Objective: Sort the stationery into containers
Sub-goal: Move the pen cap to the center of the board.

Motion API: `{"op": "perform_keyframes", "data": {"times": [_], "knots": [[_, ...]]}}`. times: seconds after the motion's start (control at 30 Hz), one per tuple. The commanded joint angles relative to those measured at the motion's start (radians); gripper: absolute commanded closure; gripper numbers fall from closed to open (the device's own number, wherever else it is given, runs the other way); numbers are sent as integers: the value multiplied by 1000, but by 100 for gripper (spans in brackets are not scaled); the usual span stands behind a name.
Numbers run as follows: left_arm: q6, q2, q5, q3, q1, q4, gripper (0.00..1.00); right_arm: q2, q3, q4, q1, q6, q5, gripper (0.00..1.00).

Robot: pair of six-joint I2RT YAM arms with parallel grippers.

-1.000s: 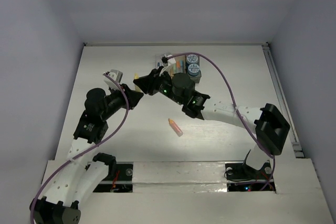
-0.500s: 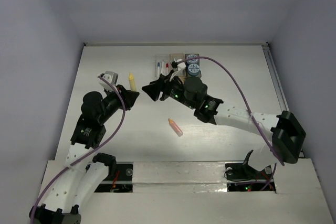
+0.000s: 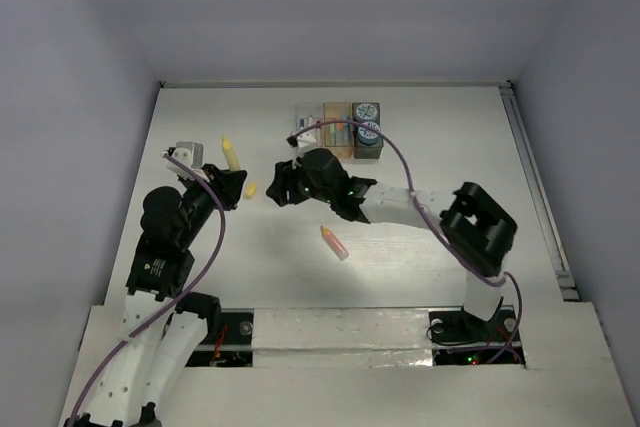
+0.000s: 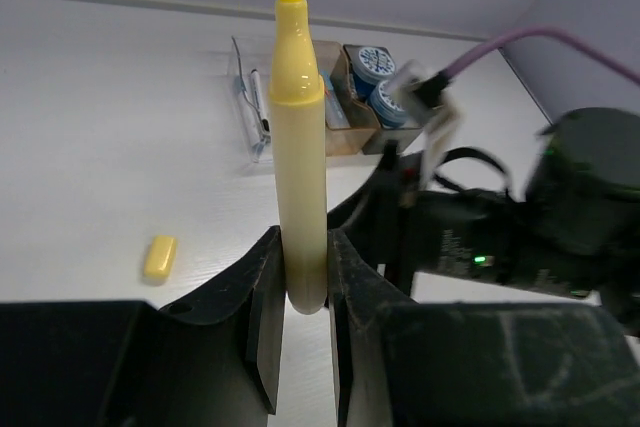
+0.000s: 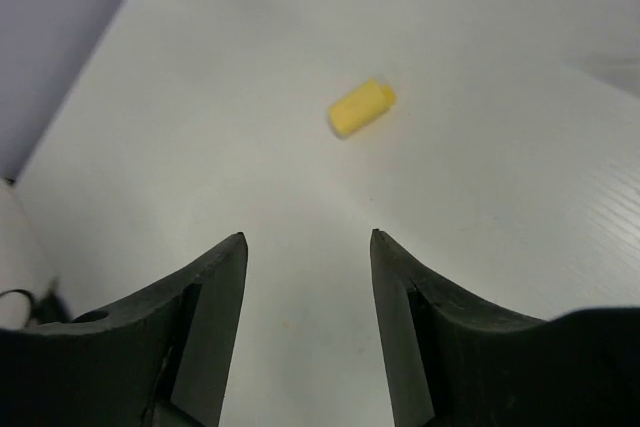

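My left gripper (image 3: 231, 177) is shut on the lower end of an uncapped yellow marker (image 3: 230, 153), which stands upright between the fingers in the left wrist view (image 4: 302, 147). Its yellow cap (image 3: 250, 189) lies loose on the table, also seen in the left wrist view (image 4: 159, 257) and the right wrist view (image 5: 362, 108). My right gripper (image 3: 276, 190) is open and empty, low over the table just right of the cap (image 5: 307, 237). The three joined bins (image 3: 338, 133) stand at the back, with blue-white rolls (image 3: 366, 119) in the dark one.
A pink-orange marker (image 3: 335, 242) lies on the table in front of the right arm. Thin pens lie in the clear bin (image 4: 255, 97). The right arm (image 4: 500, 237) reaches across just right of my left gripper. Walls close in the table's left, back and right.
The two grippers have parted. My left gripper drew back left with the yellow marker. The cap now lies on the table, and my right gripper moved down towards it.
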Motion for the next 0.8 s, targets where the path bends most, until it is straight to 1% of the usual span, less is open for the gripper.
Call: {"op": "perform_keyframes", "data": {"times": [0.0,0.03,0.13,0.2,0.3,0.4,0.63,0.73,0.77], "knots": [[7,-18,-28,41,10,23,100,121,172,-97,0,-12,-68,41],[7,-21,-30,41,10,23,100,150,200,-114,0,-9,-70,38],[7,-27,-31,39,10,22,100,273,320,-183,0,-11,-59,16],[7,-28,-28,39,10,20,100,357,401,-206,0,-14,-34,12],[7,-30,-27,41,10,20,100,442,495,-293,9,-34,-13,12],[7,-30,-25,41,10,20,100,523,585,-341,20,-43,25,11],[6,-36,-30,41,1,20,100,663,740,-407,63,-66,119,12],[6,-36,-30,42,1,18,100,703,782,-428,63,-74,171,19],[6,-38,-31,42,1,17,100,710,789,-440,63,-77,179,25]]}}
